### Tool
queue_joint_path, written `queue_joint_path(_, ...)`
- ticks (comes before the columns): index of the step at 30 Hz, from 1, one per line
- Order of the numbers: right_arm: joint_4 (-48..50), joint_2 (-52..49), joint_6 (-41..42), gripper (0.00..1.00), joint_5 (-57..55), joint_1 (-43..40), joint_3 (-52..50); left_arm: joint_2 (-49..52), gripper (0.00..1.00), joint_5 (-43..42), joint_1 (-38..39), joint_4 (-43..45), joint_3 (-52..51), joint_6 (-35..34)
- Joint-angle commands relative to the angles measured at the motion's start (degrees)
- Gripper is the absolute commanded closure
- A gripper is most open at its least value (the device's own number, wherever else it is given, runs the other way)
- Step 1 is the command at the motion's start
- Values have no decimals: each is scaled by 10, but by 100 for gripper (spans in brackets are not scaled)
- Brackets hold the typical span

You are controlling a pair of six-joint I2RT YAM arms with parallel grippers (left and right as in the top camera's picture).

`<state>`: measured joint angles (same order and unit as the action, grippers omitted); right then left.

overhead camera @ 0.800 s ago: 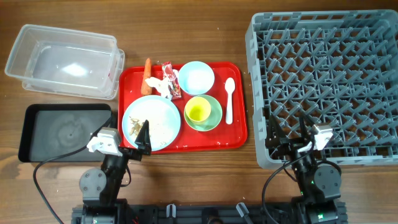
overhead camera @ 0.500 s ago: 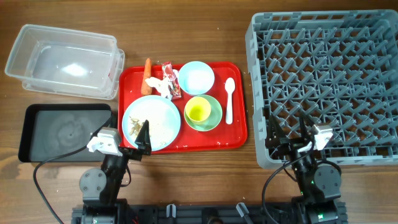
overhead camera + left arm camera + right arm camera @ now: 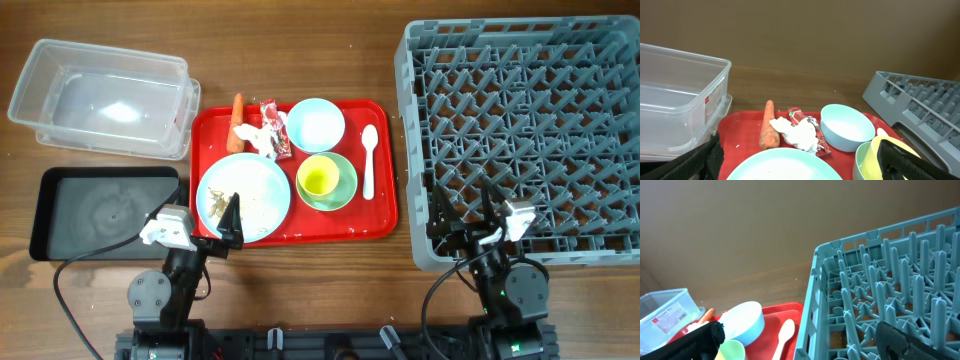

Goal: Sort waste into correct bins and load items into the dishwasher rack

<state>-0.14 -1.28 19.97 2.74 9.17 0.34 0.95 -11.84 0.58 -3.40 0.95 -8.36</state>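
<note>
Paper-light waste, we judge: tissue (image 3: 258, 138) and wrapper (image 3: 276, 130) lie touching, beside the carrot (image 3: 237, 120), at the red tray's (image 3: 380, 215) far-left corner. Soft, so pinch the bulk. Left claw (image 3: 800, 162) and right claw (image 3: 465, 215) gape empty.

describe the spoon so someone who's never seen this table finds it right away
Find the red tray, just left of the big grey rack. The spoon lies along the tray's right edge, beside the blue bowl and green bowl, its scoop pointing away from the robot. It is the only long, thin, white thing there.
</note>
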Motion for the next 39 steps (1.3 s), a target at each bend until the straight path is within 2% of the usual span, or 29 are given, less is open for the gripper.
queue_joint_path(1,7,3,83,0,-3,-2,0,2,0,-6,-4,3,-6,4)
queue_joint_path(3,8,3,147,0,-3,-2,0,2,0,-30,-4,4,-6,2)
queue_joint_path(5,3,3,166,0,11,-2,0,2,0,-52,-4,7,-6,2)
queue_joint_path(7,12,3,154,0,33,-2,1,2,0,-55,-4,18,-6,2)
queue_joint_path(8,11,3,110,0,48,-2,19,2,0,-73,-4,108,-6,2)
queue_joint_path(11,1,2,72,0,50,-2,64,3,0,-62,-4,224,-2,2)
queue_joint_path(13,-15,-10,50,0,51,-2,102,9,0,-59,-4,216,24,2)
queue_joint_path(17,-154,-129,21,0,66,-2,249,108,0,-60,-4,83,151,-33)
queue_joint_path(21,-312,-337,-7,0,95,-2,430,257,0,-80,-3,-26,318,-43)
queue_joint_path(23,-392,-432,-9,0,94,-2,521,345,0,-106,-3,-119,422,-43)
queue_joint_path(25,-478,-544,-9,0,101,-2,636,451,0,-134,-2,-258,548,-43)
queue_joint_path(28,-549,-664,-9,0,103,-2,753,590,0,-135,21,-441,701,-41)
queue_joint_path(29,-559,-700,-4,0,108,-2,772,628,0,-139,28,-474,731,-45)
queue_joint_path(31,-554,-734,-5,0,138,-2,776,680,0,-210,38,-483,741,-87)
queue_joint_path(32,-556,-748,-5,1,141,-2,776,702,0,-239,45,-483,741,-86)
queue_joint_path(34,-560,-757,-4,7,141,-2,776,740,0,-240,70,-492,741,-82)
queue_joint_path(35,-561,-758,-3,7,141,-2,776,758,3,-226,86,-497,741,-75)
queue_joint_path(37,-561,-758,-3,7,141,-2,776,806,21,-156,141,-505,741,-59)
queue_joint_path(39,-566,-758,-3,7,141,-2,776,857,27,-58,202,-507,741,-58)
